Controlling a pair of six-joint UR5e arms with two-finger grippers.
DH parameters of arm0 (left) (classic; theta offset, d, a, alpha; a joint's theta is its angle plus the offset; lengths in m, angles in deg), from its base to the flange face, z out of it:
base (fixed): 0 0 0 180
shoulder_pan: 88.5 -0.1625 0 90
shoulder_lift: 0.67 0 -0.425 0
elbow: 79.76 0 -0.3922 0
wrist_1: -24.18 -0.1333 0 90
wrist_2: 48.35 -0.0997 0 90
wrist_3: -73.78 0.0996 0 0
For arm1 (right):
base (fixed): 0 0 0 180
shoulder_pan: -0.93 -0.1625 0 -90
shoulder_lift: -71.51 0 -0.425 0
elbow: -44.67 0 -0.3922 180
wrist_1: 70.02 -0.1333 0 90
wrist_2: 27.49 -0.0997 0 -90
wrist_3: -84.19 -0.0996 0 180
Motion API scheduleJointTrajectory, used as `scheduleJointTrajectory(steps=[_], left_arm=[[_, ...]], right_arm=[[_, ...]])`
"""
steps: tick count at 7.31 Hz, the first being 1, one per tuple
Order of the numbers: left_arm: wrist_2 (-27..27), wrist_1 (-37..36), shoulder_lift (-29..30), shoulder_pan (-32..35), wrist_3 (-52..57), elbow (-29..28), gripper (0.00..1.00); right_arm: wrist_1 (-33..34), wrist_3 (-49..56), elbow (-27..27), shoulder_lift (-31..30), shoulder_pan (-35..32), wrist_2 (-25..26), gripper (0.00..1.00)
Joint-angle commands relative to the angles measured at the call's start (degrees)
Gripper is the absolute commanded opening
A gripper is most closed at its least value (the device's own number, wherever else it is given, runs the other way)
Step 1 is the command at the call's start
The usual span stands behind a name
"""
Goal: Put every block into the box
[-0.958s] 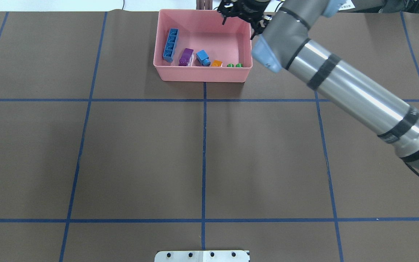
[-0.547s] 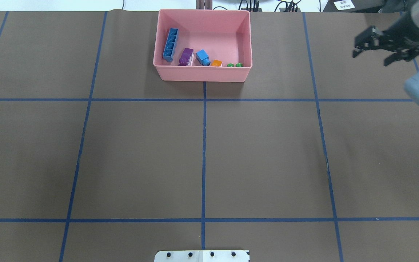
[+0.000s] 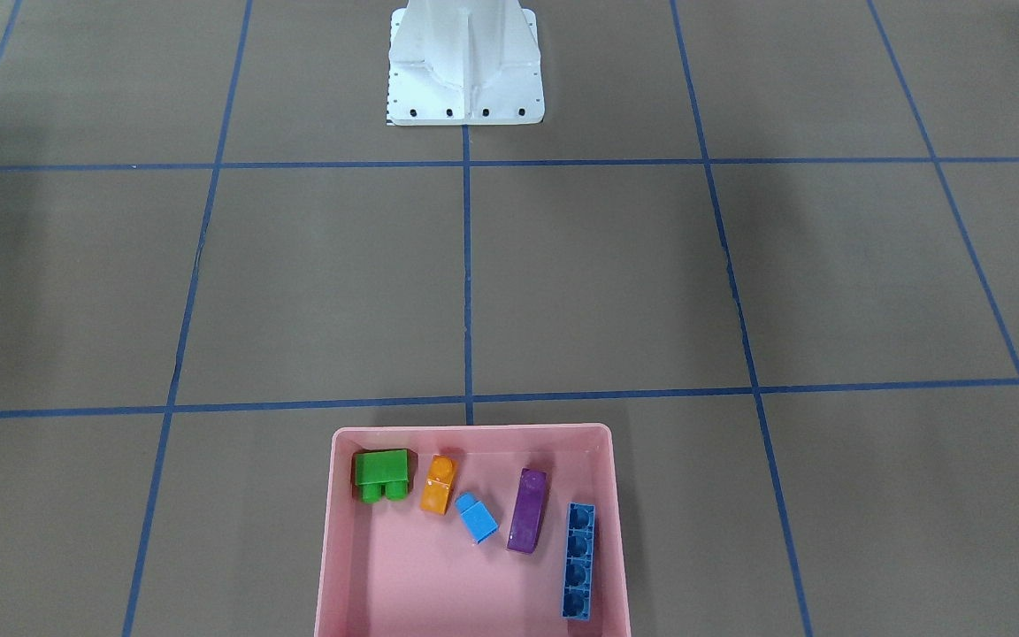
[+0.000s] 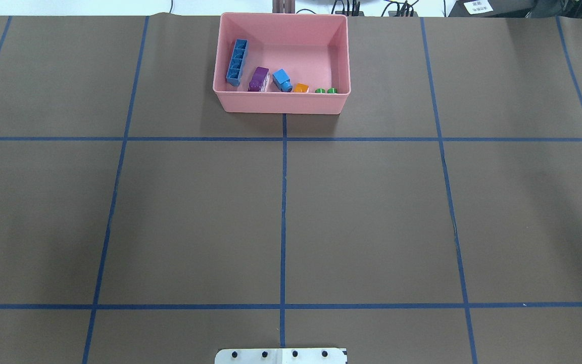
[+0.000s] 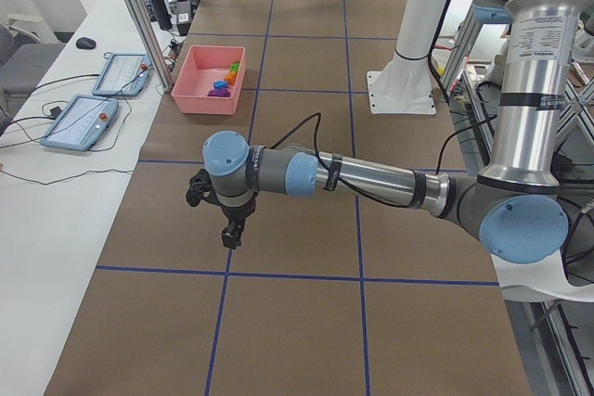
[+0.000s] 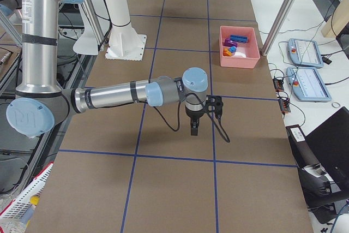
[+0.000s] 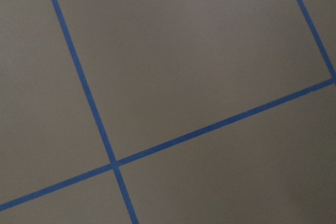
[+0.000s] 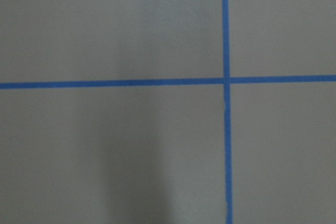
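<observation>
Now, with all 5 blocks (image 3: 527,511) lying inside the box (image 3: 472,431) at the far side of the bench (image 4: 372,227), confirm the count and park both arms well apart from it; the fingers of the left gripper (image 5: 229,232) and right gripper (image 6: 193,130) are open.

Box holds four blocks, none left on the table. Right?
Not four, five. The exterior front-facing view shows the green block, orange block, light-blue block, purple block and long blue block all inside the box. The rest holds: none left on the table.
</observation>
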Motion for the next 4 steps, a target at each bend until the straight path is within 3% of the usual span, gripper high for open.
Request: scheduleJointTrajectory(steps=[1,4], left_arm=[[0.09,-0.01,-2.53,0.28,-0.11,-0.16,1.0],[0.09,-0.97,-3.08,0.36,-0.29,-0.16,1.0]], right_arm=[[8.6,11.7,-0.35,-0.86,-4.35,0.57,1.0],[8.71,11.82,-1.13,-0.42,-4.28,0.66,1.0]])
